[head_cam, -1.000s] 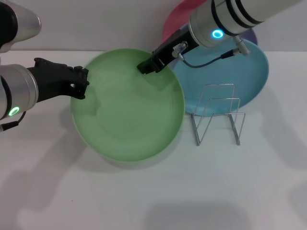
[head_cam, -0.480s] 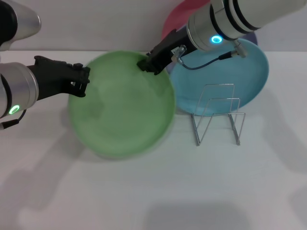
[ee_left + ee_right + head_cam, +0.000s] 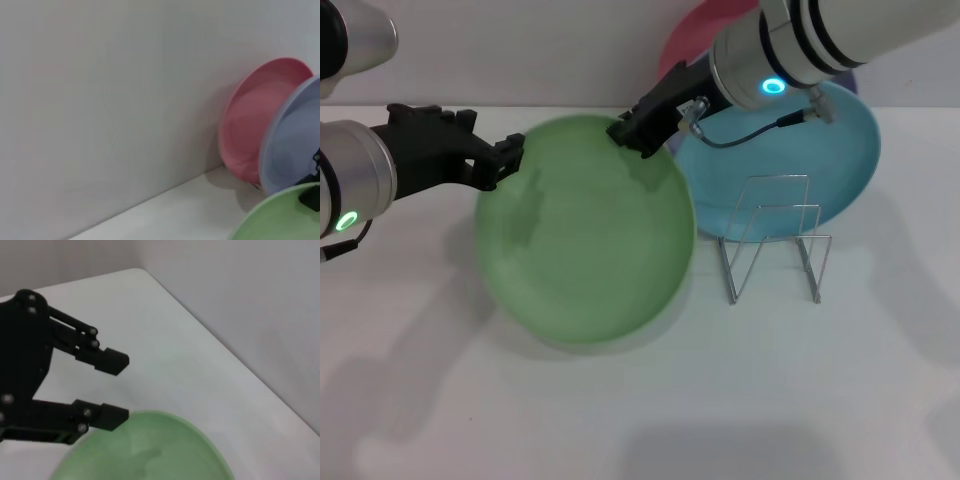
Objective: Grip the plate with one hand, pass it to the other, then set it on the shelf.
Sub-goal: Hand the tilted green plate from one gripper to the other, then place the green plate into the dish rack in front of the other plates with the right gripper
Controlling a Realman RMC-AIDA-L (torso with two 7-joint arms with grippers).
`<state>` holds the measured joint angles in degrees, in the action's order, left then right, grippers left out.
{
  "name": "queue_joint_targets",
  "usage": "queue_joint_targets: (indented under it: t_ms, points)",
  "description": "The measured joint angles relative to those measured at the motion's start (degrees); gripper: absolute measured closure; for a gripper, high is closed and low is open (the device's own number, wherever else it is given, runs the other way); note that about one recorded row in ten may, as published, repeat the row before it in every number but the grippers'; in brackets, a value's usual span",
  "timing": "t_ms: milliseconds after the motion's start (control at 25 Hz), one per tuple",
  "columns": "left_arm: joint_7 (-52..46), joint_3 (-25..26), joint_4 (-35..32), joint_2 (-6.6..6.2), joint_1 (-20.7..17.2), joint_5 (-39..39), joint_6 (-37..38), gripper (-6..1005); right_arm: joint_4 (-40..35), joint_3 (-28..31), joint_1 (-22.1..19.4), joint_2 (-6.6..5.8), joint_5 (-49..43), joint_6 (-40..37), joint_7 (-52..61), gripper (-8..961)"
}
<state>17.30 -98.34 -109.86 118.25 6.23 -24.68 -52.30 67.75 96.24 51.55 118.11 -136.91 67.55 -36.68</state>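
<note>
The pale-green plate (image 3: 585, 235) hangs tilted above the table, held at its far rim by my right gripper (image 3: 632, 133), the one on the arm with the cyan ring, which is shut on it. My left gripper (image 3: 500, 135), on the arm with the green light, is open at the plate's left rim. In the right wrist view the left gripper (image 3: 117, 387) has its fingers spread, and one finger (image 3: 102, 415) is next to the plate's edge (image 3: 150, 450). The plate's rim also shows in the left wrist view (image 3: 280, 220). The wire shelf (image 3: 775, 240) stands to the plate's right.
A turquoise plate (image 3: 820, 150) leans behind the shelf. A pink plate (image 3: 695, 40) and a lavender plate (image 3: 295, 140) lean on the back wall. The white table (image 3: 640, 400) runs to the front.
My left gripper has opened, let go of the plate's left rim and lifted a little towards the back. The plate swung left, then back right, held by the right gripper alone.
</note>
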Motion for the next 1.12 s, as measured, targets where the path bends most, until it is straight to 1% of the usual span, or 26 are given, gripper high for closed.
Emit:
queue_joint_targets:
  t_ms: [160, 280, 320, 400, 480, 520, 560, 600, 640, 720, 760, 800, 840, 920, 960, 1000, 1120]
  points:
    - [0.99, -0.07, -0.58, 0.01, -0.38, 0.19, 1.65, 575, 0.67, 0.27, -0.91, -0.08, -0.10, 0.12, 0.06, 898]
    - [3.24, -0.09, -1.08, 0.06, -1.68, 0.42, 6.30, 367, 1.41, 1.16, -1.99, -0.23, -0.14, -0.05, 0.04, 911]
    - [3.94, -0.09, -1.09, 0.09, -2.74, 0.89, 10.31, 366, 1.94, 1.73, -2.50, -0.22, -0.14, -0.08, 0.00, 915]
    - [4.76, -0.56, 0.08, 0.13, -5.88, 2.01, 21.36, 363, 4.18, 3.27, -4.35, -0.09, -0.02, -0.31, -0.64, 915]
    - [4.51, -1.82, 3.50, 0.15, -9.70, 2.00, 37.36, 360, 7.56, 5.03, -7.19, 0.31, 0.88, -0.75, -2.00, 915]
    - [4.22, -2.36, 5.00, 0.16, -10.80, 1.75, 42.93, 358, 9.56, 5.98, -8.87, 0.54, 2.09, -1.00, -3.04, 915]
    - [3.38, -3.36, 8.29, 0.15, -12.40, 1.24, 52.68, 357, 11.70, 7.15, -10.88, 0.73, 3.83, -1.44, -4.28, 915]
    - [2.47, -4.39, 11.76, 0.12, -13.46, 0.78, 61.93, 355, 14.36, 8.35, -13.78, 0.80, 7.77, -2.23, -6.85, 915]
    - [1.67, -5.10, 14.97, 0.04, -13.82, 0.56, 68.49, 354, 15.69, 8.98, -15.43, 0.79, 10.72, -2.79, -8.63, 915]
    - [0.42, -6.41, 22.91, -0.05, -13.83, 0.50, 80.87, 351, 18.61, 10.52, -20.74, 0.78, 21.68, -3.96, -16.26, 915]
    - [0.28, -6.69, 24.85, -0.04, -13.60, 0.51, 83.29, 351, 19.52, 11.21, -23.79, 0.78, 29.31, -4.35, -22.17, 915]
    - [0.02, -7.15, 28.13, 0.00, -13.19, 0.51, 86.90, 351, 19.65, 11.60, -26.47, 0.83, 35.11, -4.36, -28.35, 915]
    - [-0.39, -7.47, 30.53, 0.07, -12.88, 0.40, 88.99, 351, 19.18, 11.85, -29.01, 0.84, 41.95, -4.38, -35.54, 915]
    - [-1.90, -7.59, 33.91, 0.12, -12.54, 0.35, 90.46, 350, 16.23, 12.05, -34.89, 0.86, 56.35, -3.57, -51.39, 916]
    - [-3.28, -7.50, 35.64, 0.13, -12.49, 0.32, 90.74, 350, 14.32, 12.19, -36.79, 0.80, 61.14, -2.80, -57.22, 916]
    - [-4.30, -7.41, 36.73, 0.13, -12.43, 0.32, 91.05, 350, 12.05, 12.36, -38.50, 0.75, 65.99, -1.62, -63.65, 916]
    - [-7.54, -7.18, 41.20, 0.02, -12.25, 0.28, 93.39, 350, 4.12, 14.40, -40.92, 0.73, 74.24, 3.65, -80.10, 916]
